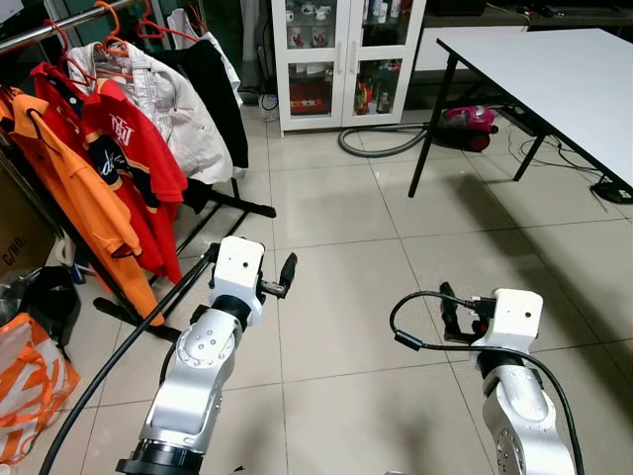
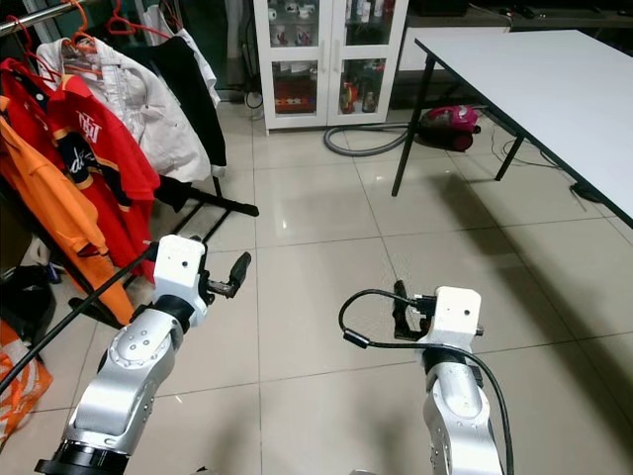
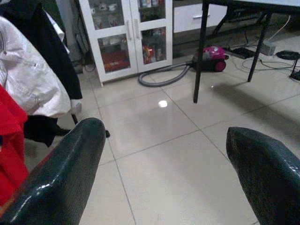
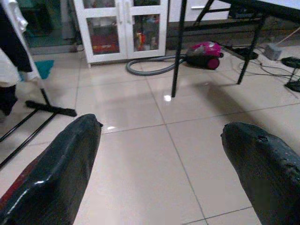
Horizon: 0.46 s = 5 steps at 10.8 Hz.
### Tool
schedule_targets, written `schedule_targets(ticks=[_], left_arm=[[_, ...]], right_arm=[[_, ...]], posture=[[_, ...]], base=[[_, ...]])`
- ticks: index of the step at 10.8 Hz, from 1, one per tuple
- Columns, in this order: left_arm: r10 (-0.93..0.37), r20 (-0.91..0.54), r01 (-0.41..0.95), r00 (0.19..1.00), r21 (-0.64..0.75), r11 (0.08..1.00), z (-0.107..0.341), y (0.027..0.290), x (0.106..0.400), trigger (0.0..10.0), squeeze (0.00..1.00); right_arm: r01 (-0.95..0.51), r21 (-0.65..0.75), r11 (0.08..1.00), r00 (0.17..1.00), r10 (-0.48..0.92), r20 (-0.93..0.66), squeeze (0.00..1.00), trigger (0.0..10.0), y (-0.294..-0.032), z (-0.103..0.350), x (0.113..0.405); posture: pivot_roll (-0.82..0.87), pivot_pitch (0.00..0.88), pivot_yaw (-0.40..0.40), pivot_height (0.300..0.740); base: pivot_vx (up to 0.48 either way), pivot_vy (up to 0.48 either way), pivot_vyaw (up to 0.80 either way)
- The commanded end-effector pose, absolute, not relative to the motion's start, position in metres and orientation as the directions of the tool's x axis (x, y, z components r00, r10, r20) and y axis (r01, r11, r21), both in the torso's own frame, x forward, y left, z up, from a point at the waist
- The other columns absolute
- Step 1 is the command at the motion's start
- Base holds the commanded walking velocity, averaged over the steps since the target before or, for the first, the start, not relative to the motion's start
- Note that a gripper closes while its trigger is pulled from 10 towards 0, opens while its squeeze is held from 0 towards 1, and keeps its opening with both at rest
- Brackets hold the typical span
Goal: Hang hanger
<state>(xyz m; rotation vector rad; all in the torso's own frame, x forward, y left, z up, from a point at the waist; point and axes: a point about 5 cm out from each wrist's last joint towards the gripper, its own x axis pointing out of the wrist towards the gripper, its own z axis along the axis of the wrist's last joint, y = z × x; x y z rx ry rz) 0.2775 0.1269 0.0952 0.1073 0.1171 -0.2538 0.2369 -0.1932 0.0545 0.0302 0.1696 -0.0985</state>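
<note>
A clothes rack [image 1: 51,24] stands at the left. Red hangers [image 1: 111,22] on its rail carry an orange shirt [image 1: 81,190], a red shirt [image 1: 134,148], a white jacket [image 1: 180,99] and a black garment [image 1: 220,87]. My left gripper [image 1: 282,279] is raised over the tiled floor just right of the rack's base. It is open, with only floor between its fingers [image 3: 75,159]. My right gripper [image 1: 453,315] hovers over the floor further right, also open, with nothing between its fingers [image 4: 70,159]. I see no loose hanger.
The rack's black base bars [image 1: 237,204] lie across the floor near my left arm. A white table [image 1: 564,79] stands at the right, and a white glass cabinet [image 1: 336,59] at the back. A pink vacuum cleaner [image 1: 467,123] trails its hose [image 1: 381,148]. Bags [image 1: 30,386] sit at the lower left.
</note>
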Motion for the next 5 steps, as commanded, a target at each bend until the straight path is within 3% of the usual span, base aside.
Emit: schedule_targets(ticks=[1,3,5], left_arm=[[-0.239,-0.130,0.249,0.962,0.064,0.967,0.0940,0.1279,0.2783,10.0,0.00],[-0.224,-0.127,0.231,0.966,0.043,0.972,0.0937,0.1298,0.2779,10.0,0.00],[-0.213,-0.133,0.224,0.968,0.070,0.972,0.0928,0.1306,0.2801,10.0,0.00]], right_arm=[[0.086,0.008,0.996,0.984,-0.084,-0.158,0.00,10.0,-0.1920,0.0563,0.2391],[0.094,-0.018,0.995,0.981,-0.095,-0.171,0.00,10.0,-0.1921,0.0558,0.2400],[0.083,-0.034,0.996,0.982,-0.088,-0.168,0.00,10.0,-0.1920,0.0572,0.2431]], posture=[[-0.04,0.000,0.027,0.740],[-0.04,0.000,0.028,0.740],[-0.04,0.000,0.031,0.740]], base=[[0.000,0.000,0.00],[0.306,0.000,0.00],[0.456,0.000,0.00]])
